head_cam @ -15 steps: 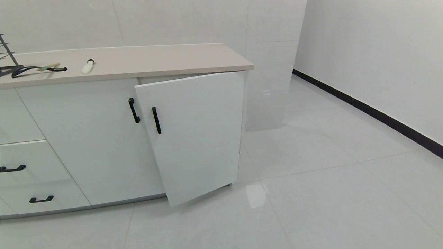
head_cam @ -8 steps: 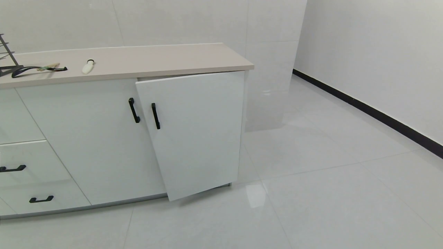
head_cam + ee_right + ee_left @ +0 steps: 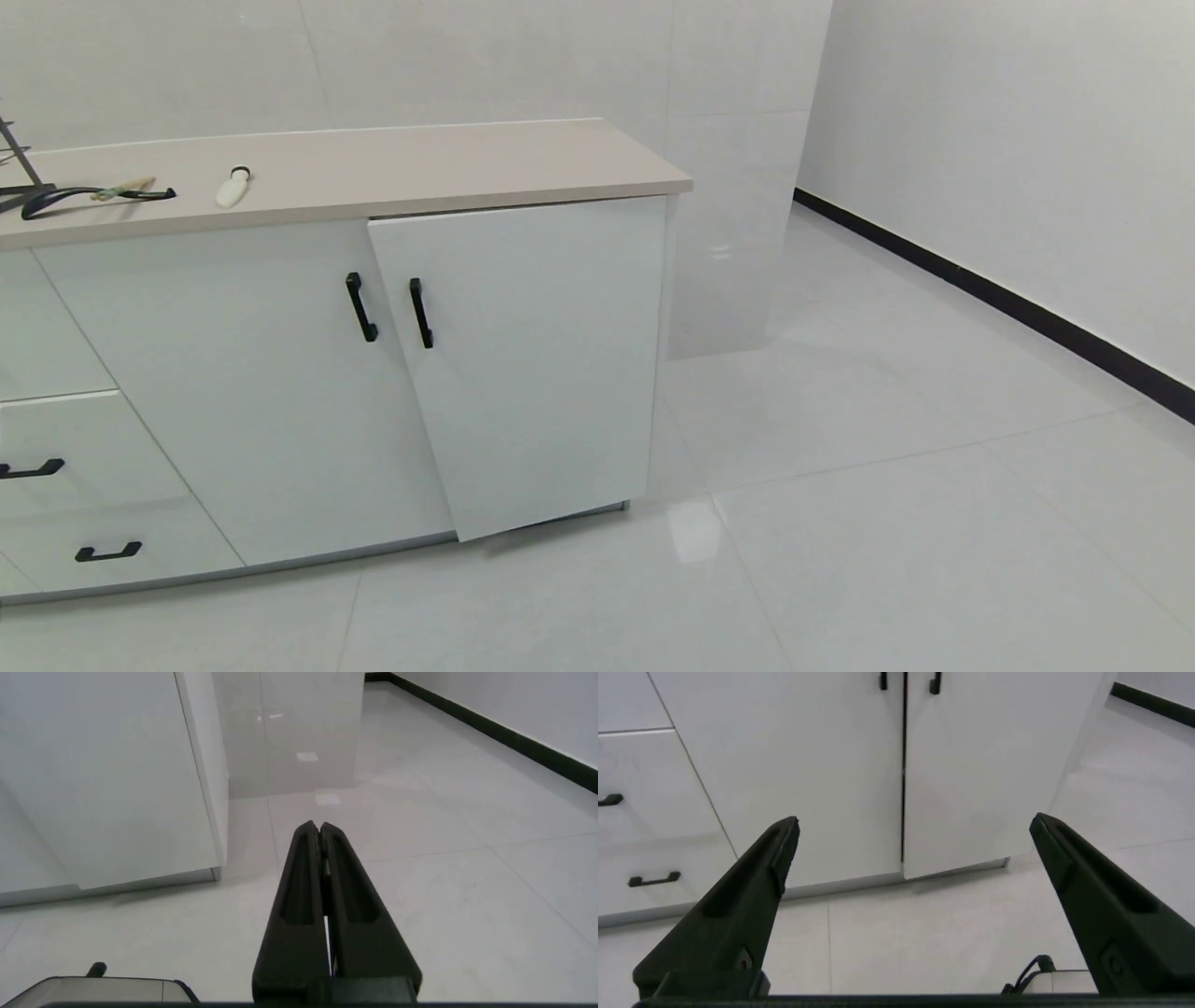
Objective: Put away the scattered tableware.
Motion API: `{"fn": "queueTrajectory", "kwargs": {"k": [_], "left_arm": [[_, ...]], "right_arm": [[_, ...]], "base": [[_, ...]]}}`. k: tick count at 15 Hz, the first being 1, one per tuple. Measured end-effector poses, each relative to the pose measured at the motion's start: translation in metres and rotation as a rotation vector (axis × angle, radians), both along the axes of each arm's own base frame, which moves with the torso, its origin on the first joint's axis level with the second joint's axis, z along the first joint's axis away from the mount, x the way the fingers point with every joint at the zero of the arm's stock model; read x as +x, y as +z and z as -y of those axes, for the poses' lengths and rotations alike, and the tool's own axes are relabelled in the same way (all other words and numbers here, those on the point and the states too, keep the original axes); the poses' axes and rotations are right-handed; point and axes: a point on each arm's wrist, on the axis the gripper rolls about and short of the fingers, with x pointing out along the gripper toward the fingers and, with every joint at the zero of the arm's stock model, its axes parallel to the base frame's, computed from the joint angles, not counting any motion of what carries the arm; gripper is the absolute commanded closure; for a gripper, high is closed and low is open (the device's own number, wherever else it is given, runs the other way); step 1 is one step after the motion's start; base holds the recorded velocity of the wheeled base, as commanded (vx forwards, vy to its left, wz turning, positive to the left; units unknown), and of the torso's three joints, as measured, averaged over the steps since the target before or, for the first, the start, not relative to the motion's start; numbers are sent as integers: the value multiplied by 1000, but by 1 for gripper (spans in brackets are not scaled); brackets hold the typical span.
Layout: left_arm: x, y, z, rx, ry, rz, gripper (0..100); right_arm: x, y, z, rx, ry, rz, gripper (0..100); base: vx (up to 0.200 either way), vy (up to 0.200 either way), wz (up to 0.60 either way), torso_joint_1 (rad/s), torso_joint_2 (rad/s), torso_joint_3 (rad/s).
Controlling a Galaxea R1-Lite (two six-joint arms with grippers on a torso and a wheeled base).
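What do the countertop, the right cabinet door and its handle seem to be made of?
The countertop looks like matte beige laminate or stone: even colour, no glare. The right cabinet door looks like smooth white coated board: faint sheen. Its handle looks like matte black metal, perhaps plastic.

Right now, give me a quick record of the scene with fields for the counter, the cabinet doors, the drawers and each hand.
Counter: beige countertop with a small white utensil and a black utensil near its left end
Cabinet: right door slightly ajar, left door shut
Drawers: two drawers with black handles, both shut
Left hand: left hand open, empty, facing the cabinet doors
Right hand: right hand shut, empty, over the floor
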Motion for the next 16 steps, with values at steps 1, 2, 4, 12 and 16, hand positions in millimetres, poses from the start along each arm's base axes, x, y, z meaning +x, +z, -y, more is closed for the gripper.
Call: {"fn": "queueTrajectory", "kwargs": {"k": [1,2,4,12,16], "left_arm": [[0,0,0,0,1,-1,0],[0,0,0,0,1,0,0],[0,0,0,0,1,0,0],[0,0,0,-5,3,0,0],[0,0,0,-3,3,1,0]], "right_arm": [[0,0,0,0,-1,0,100],[0,0,0,0,-1,-1,100],[0,0,0,0,-3,0,100],[0,0,0,0,-3,-3,100],[0,0,0,1,-2,-2,100]], "base": [[200,200,0,12,7,2],[200,200,600,2,-2,7],[100,100,600,5,0,-5],[0,0,375,4,1,0],[0,0,450,1,1,2]]}}
